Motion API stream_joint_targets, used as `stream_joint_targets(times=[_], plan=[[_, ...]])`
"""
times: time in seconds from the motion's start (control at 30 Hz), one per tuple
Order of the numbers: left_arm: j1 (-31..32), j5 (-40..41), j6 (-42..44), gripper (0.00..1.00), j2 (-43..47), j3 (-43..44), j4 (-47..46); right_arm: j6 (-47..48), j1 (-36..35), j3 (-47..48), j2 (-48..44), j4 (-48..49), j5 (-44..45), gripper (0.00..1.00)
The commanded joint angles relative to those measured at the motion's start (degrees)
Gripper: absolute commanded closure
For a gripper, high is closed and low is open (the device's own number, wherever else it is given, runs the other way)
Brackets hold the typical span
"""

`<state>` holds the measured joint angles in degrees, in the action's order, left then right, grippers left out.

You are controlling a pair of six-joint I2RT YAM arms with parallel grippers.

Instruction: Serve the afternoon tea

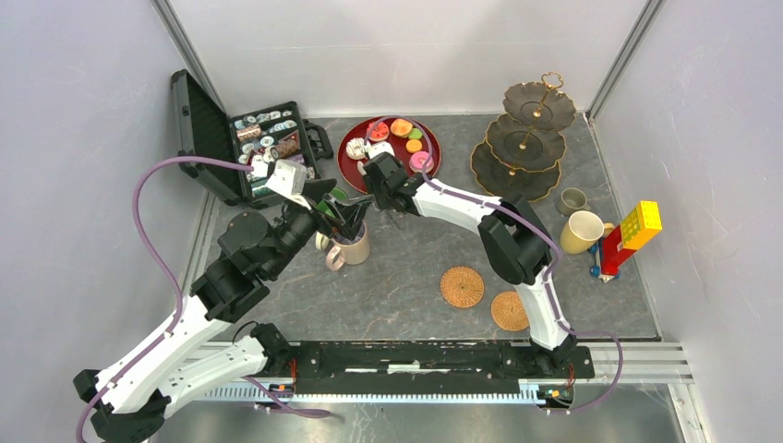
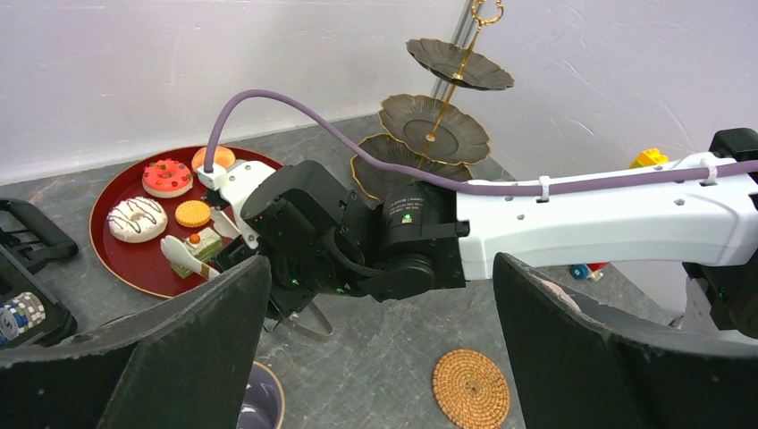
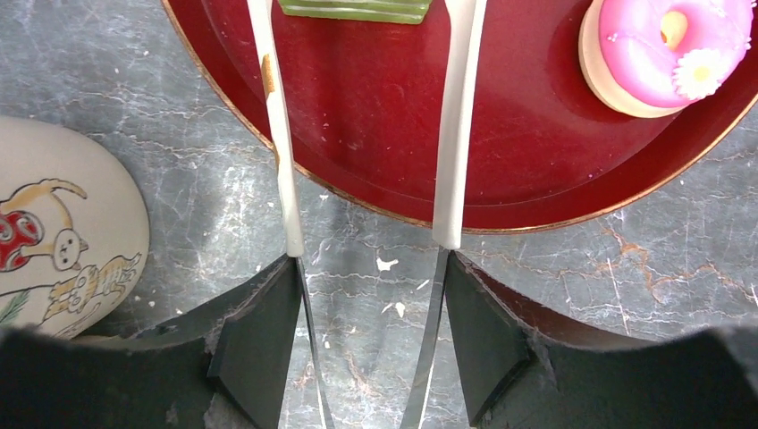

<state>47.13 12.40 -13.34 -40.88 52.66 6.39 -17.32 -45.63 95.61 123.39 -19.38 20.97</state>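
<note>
Cakes [image 1: 402, 138] lie on the red tray [image 1: 351, 164] at the far side of the bench [image 1: 415, 268], with the stand [image 1: 526, 143] to its right. From above, the left end effector [image 1: 347, 212] hangs over the beige mug [image 1: 353, 247]. Left wrist view: its jaws gape wide and hold nothing. Right wrist view: the right end effector [image 3: 371, 268] pinches tongs [image 3: 456, 134] whose arms reach a green cake [image 3: 353, 9]; a pink doughnut [image 3: 666, 49] shares the tray.

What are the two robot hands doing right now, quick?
Left gripper: open, holding nothing.
Right gripper: closed on the white tongs, which reach over the red tray.
</note>
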Motion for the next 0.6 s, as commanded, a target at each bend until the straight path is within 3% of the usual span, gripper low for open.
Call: stream_joint_targets(times=[0.0, 0.3, 0.57], plan=[[0.41, 0.02, 3.67, 0.00, -0.06, 1.83, -1.13, -0.69, -0.08, 4.35, 1.55, -1.55, 3.60, 0.35], [0.41, -0.16, 3.59, 0.00, -0.62, 1.75, -1.14, -0.06, 1.60, 1.57, -0.40, -1.33, 4.52, 0.39], [0.41, -0.27, 3.50, 0.00, -0.92, 1.78, -1.16, 7.48, 2.82, -3.36, -6.28, -0.85, 4.94, 0.40]])
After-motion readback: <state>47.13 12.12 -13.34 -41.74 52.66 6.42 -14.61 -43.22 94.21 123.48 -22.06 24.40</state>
